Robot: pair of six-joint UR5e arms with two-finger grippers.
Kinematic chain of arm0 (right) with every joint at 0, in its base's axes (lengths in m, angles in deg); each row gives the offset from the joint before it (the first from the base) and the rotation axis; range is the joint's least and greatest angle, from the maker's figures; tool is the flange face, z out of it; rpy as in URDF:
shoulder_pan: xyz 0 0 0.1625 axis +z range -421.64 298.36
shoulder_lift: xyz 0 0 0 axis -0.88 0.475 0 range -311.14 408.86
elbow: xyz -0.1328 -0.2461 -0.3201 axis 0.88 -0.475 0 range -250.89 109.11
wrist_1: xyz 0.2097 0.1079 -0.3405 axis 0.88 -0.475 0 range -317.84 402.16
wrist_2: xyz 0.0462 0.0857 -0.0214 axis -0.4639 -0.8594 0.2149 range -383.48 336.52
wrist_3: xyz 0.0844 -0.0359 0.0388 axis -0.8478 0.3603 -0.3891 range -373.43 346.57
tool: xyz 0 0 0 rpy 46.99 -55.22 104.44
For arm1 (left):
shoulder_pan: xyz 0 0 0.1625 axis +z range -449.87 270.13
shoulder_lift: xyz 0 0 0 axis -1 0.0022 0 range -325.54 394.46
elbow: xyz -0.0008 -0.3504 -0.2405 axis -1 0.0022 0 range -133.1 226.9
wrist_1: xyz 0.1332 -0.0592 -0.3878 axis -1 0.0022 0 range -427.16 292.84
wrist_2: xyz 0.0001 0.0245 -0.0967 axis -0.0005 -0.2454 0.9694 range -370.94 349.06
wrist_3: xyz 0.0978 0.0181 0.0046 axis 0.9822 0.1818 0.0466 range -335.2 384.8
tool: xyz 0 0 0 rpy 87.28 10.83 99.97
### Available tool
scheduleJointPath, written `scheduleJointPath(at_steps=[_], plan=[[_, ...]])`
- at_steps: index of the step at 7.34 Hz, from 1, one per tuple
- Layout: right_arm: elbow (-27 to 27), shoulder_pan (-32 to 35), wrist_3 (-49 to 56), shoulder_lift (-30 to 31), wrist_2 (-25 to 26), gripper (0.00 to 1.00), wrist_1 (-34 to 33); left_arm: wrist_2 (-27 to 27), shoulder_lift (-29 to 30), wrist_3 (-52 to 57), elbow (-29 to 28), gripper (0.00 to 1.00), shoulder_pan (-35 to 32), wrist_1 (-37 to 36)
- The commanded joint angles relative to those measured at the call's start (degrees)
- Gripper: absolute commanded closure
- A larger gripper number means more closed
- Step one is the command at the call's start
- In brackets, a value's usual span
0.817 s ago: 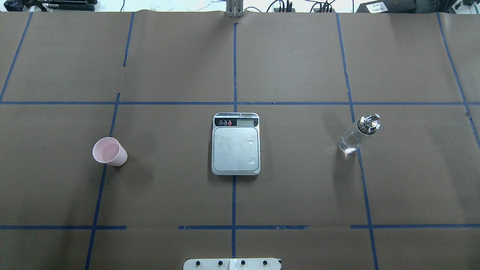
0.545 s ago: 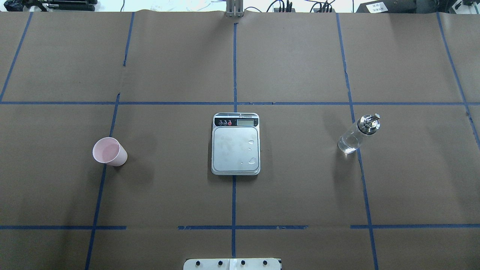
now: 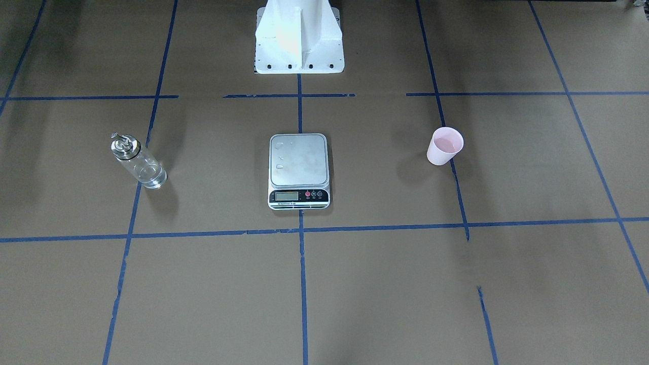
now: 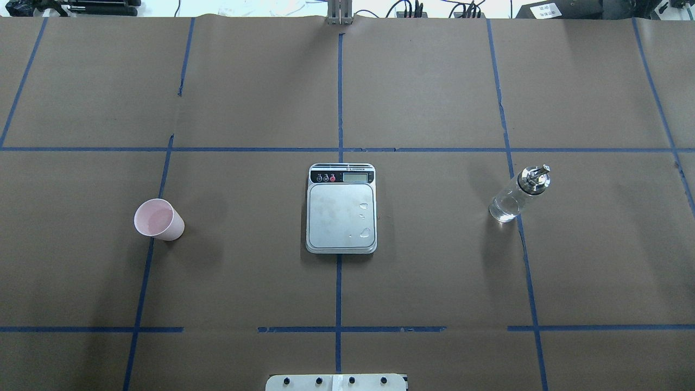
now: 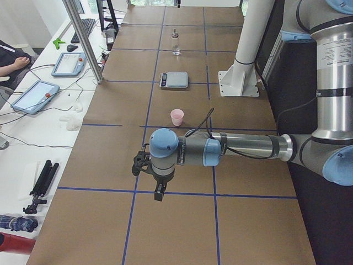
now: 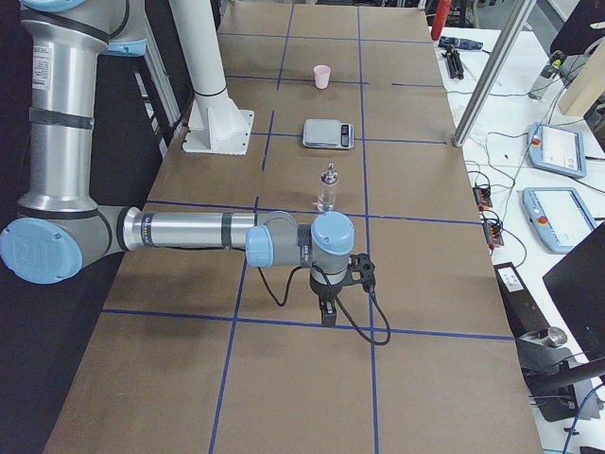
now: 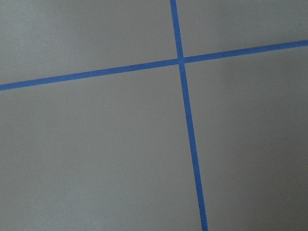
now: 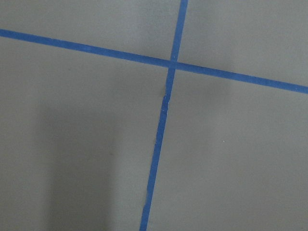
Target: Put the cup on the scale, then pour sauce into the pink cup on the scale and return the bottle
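Pink cup [image 4: 158, 219] upright on table [image 4: 434, 271], well apart from scale [image 4: 341, 212] at centre; bottle [image 4: 516, 195] upright on scale's other side. Near table's ends, left claw [image 5: 159, 190] and right claw [image 6: 328, 310] hanging away from all three; cannot tell how wide either stands.

scale [image 3: 298, 161] display [image 3: 286, 195]: no digits I can make out
front strip [image 3: 299, 204]: a line of tiny print, way too small to read
left arm [image 5: 332, 52] lettering: blurry, unreadable
white tag [image 4: 545, 10] at far edge: unreadable too

Pink cup [image 4: 158, 219] and bottle [image 4: 517, 194] flank the bare scale [image 4: 341, 209].
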Motion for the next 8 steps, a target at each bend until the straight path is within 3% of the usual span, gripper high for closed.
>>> scheduleJointPath(at_steps=[1,3,5,7,8], plan=[[0.41,-0.04,-0.09,-0.09,0.7,0.0,11.64,0.22,2.19,-5.64,0.01,0.0,0.0,4.14],[-1.95,-0.04,-2.7,-2.45,0.36,0.0,15.85,-0.38,8.75,-17.39,0.28,0.0,0.0,8.58],[-2.32,0.05,-2.46,-2.73,-0.52,0.0,16.11,-0.48,11.34,-18.95,-2.69,0.0,0.7,25.15],[-1.36,0.05,-2.46,-2.99,-0.52,0.0,16.11,3.37,12.14,-26.3,-3.77,0.0,2.36,30.84],[-1.44,0.05,-2.98,-2.99,-0.52,0.0,17.68,3.04,11.97,-27.12,-3.77,0.0,4.03,37.39]])
